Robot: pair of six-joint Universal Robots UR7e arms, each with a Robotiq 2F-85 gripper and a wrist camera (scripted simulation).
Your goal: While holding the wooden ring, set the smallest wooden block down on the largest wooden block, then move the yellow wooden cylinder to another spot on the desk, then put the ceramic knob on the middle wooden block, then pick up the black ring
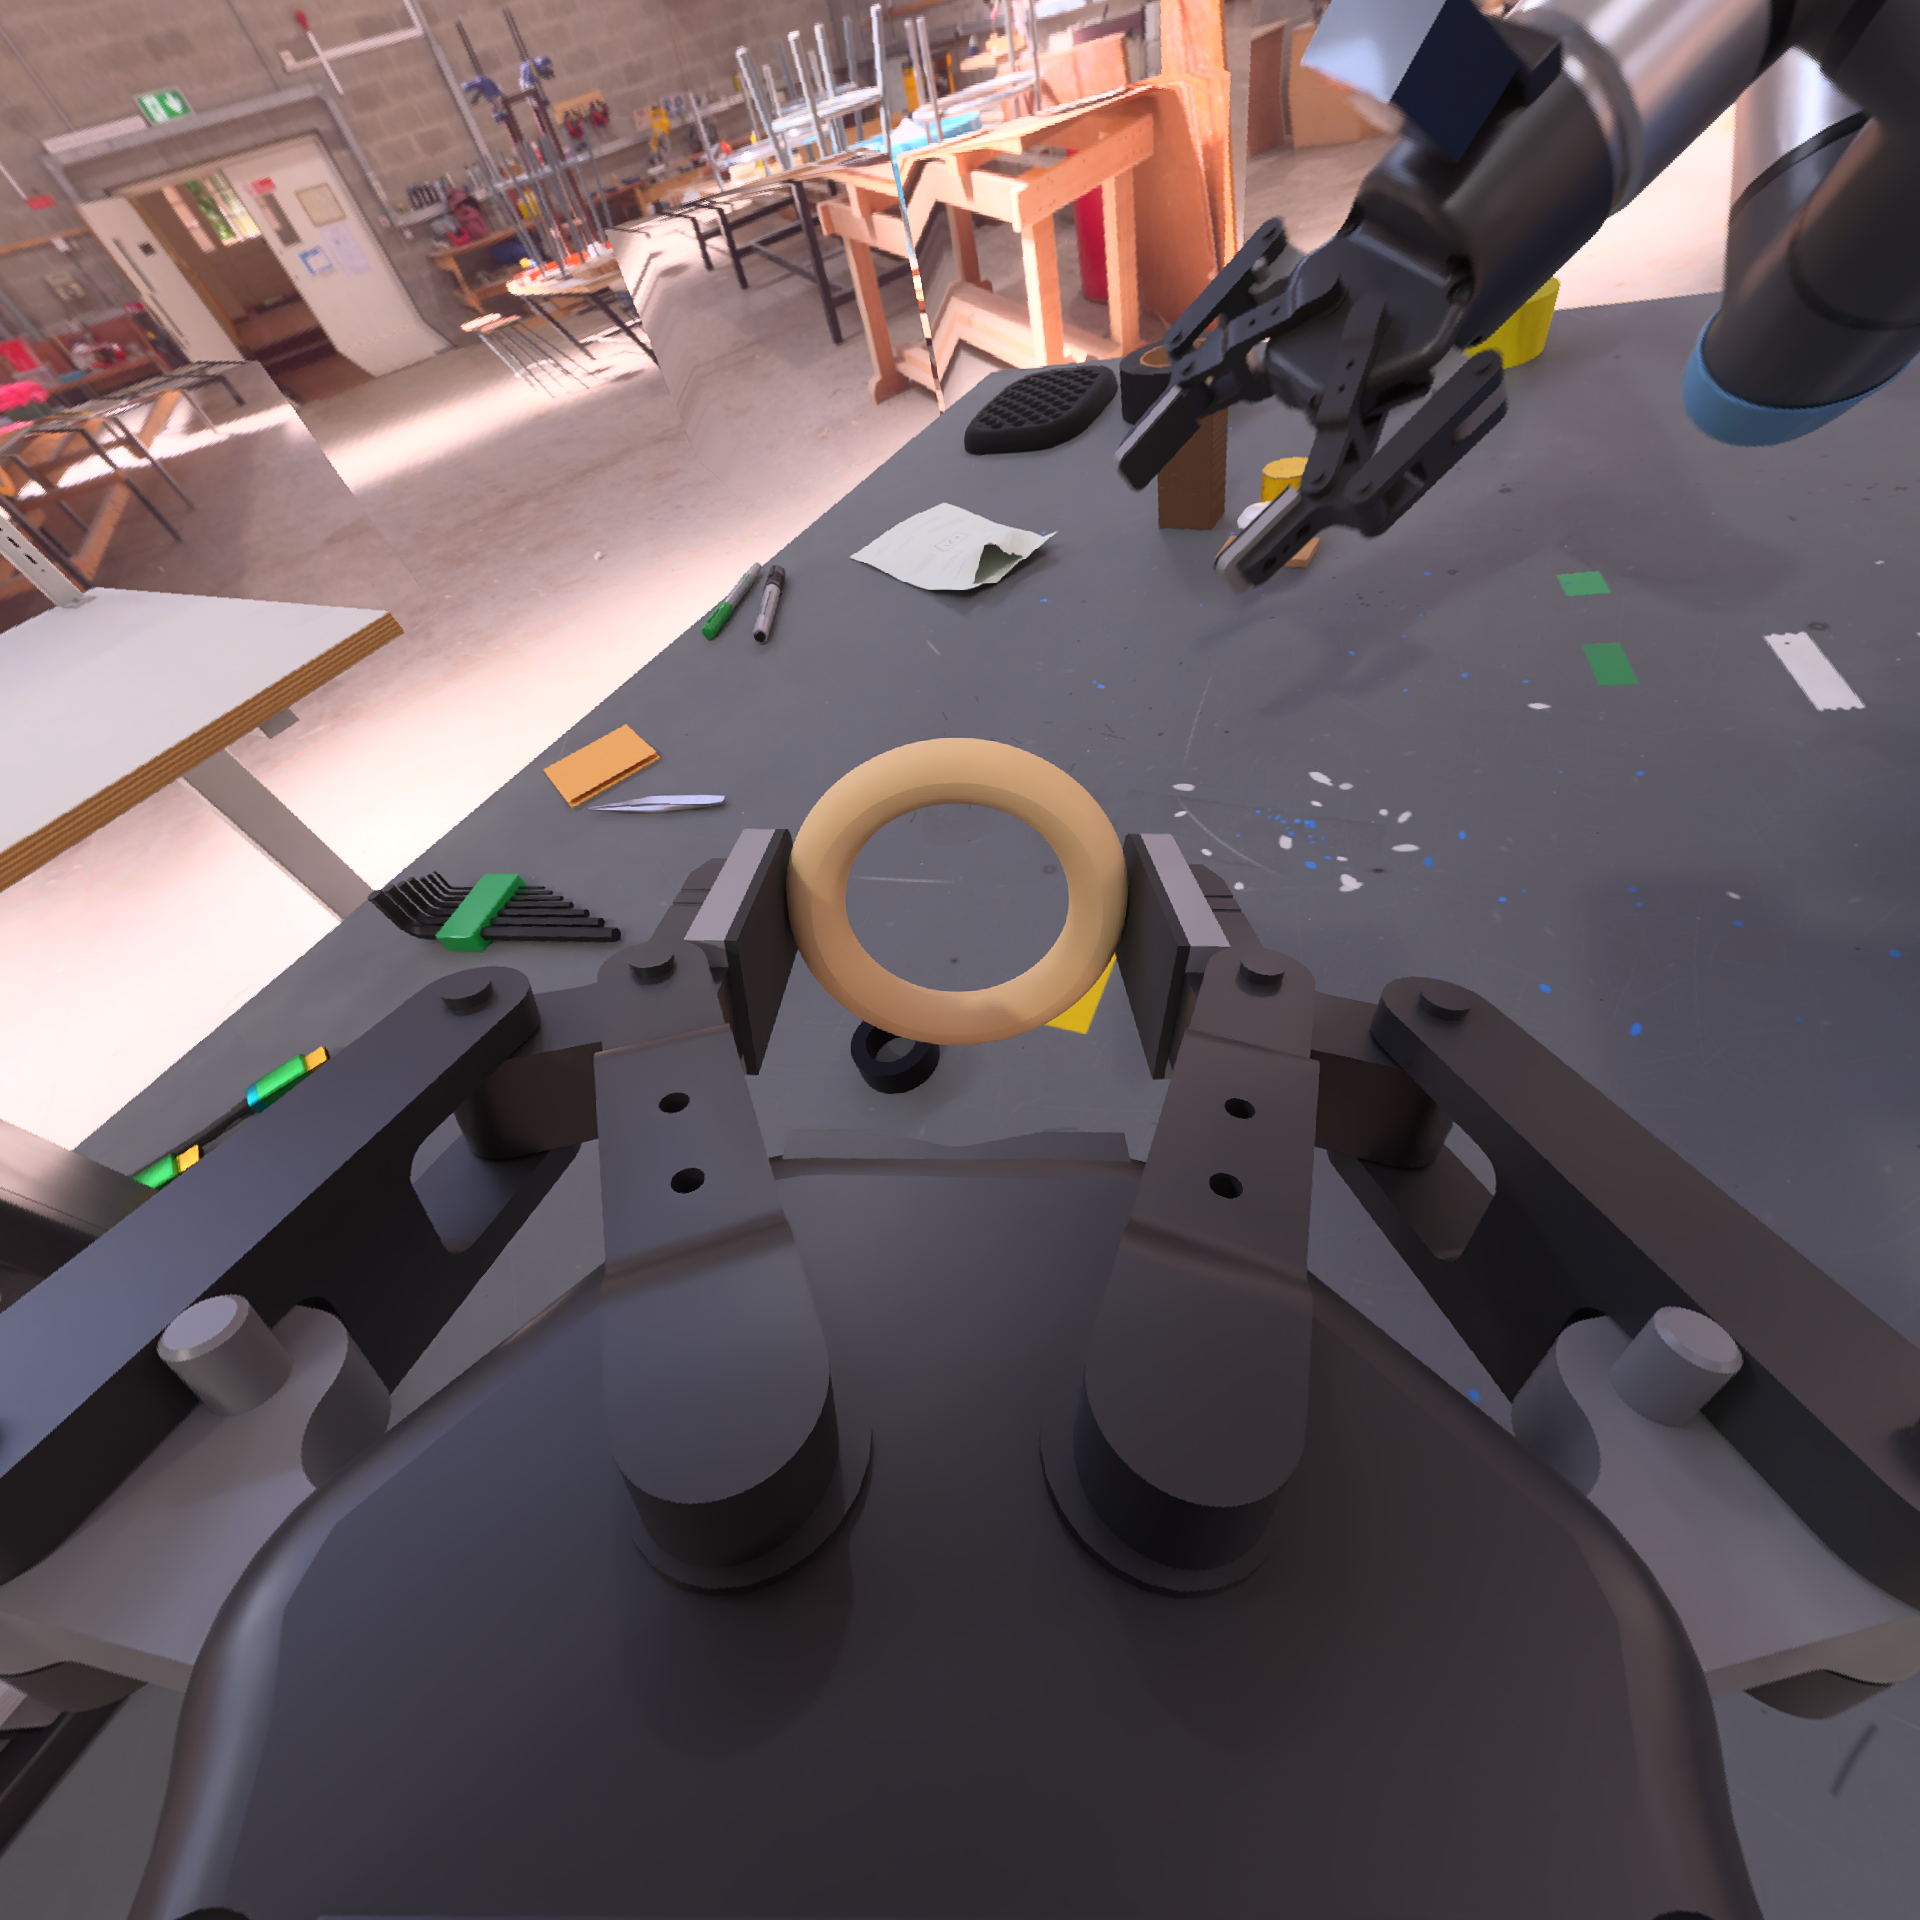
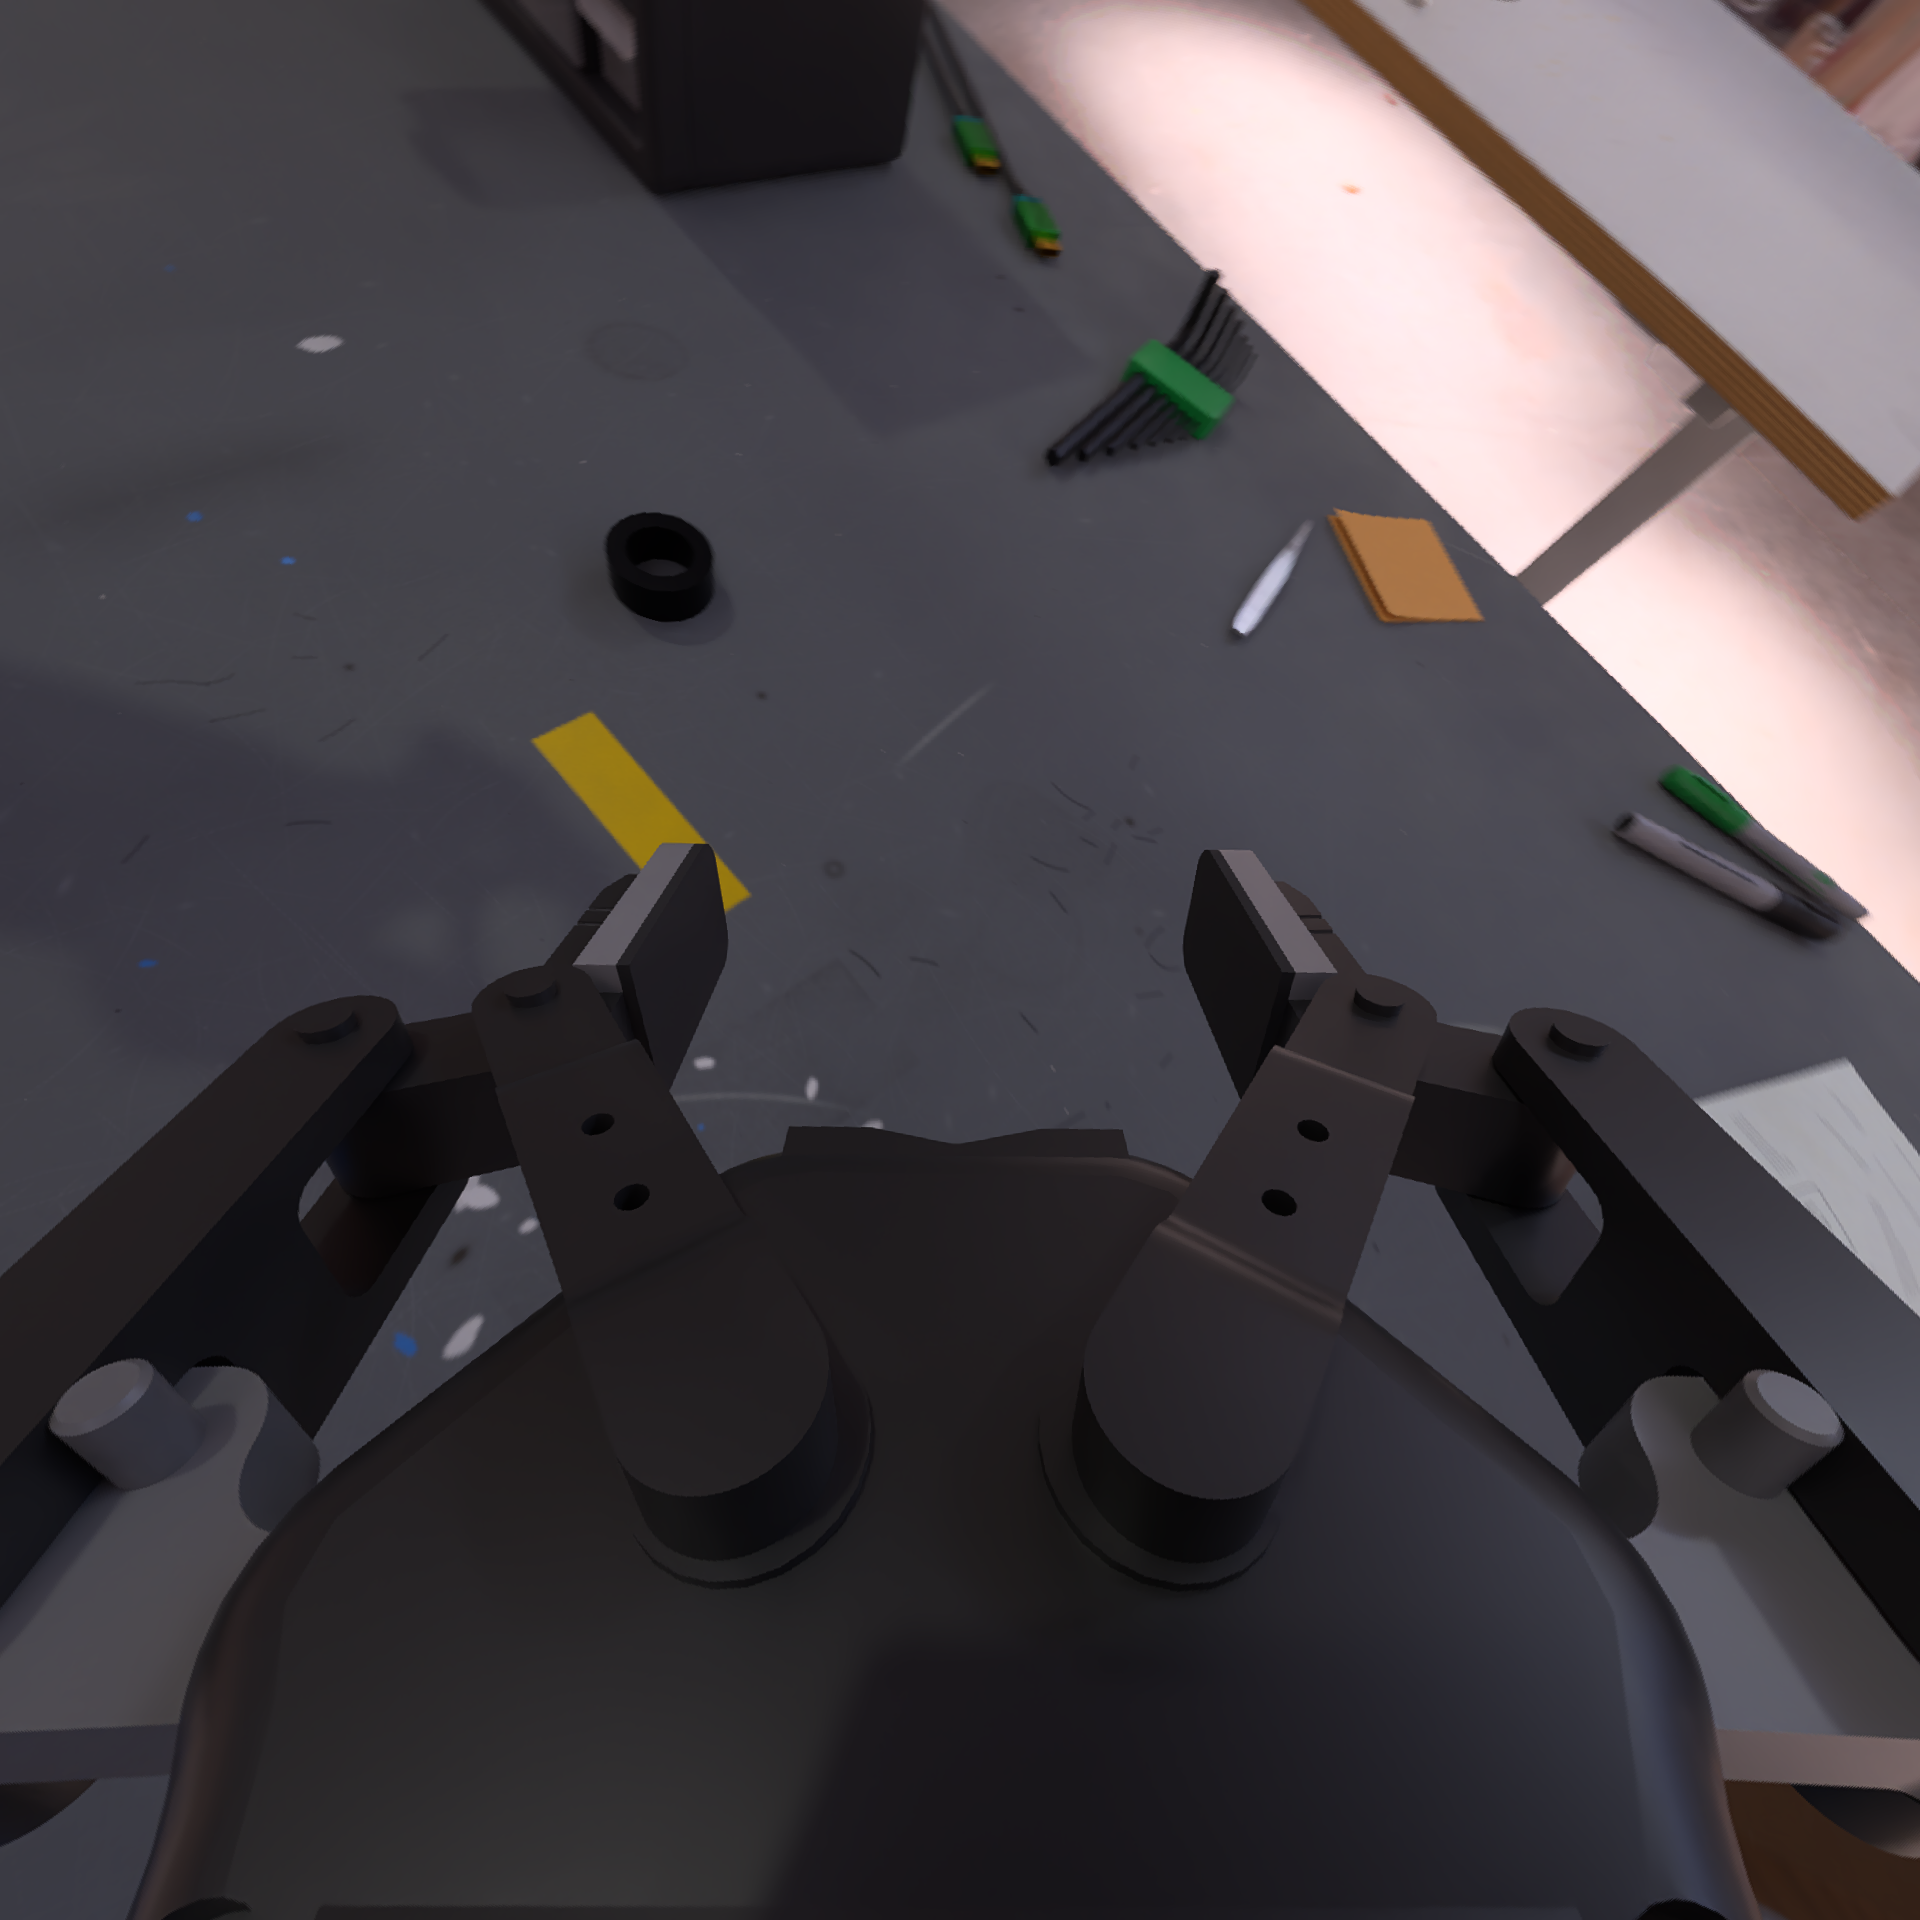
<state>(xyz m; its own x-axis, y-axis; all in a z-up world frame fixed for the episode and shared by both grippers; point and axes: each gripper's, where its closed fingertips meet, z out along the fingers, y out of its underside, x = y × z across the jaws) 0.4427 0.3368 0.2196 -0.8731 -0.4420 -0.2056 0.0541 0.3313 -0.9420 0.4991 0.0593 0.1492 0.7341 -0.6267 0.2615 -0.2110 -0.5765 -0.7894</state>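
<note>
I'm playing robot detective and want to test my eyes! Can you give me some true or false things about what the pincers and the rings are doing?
1. The left pincer squeezes the wooden ring between its two pads. True.
2. The right pincer is holding the black ring. False: its jaws are open and empty, and the black ring lies on the desk ahead of it.
3. A strip of yellow tape is stuck on the desk near the right pincer. True.
4. The hex key set has a red holder. False: the holder is green.
5. The wooden ring rests flat on the desk. False: it is held up in the air.
</note>
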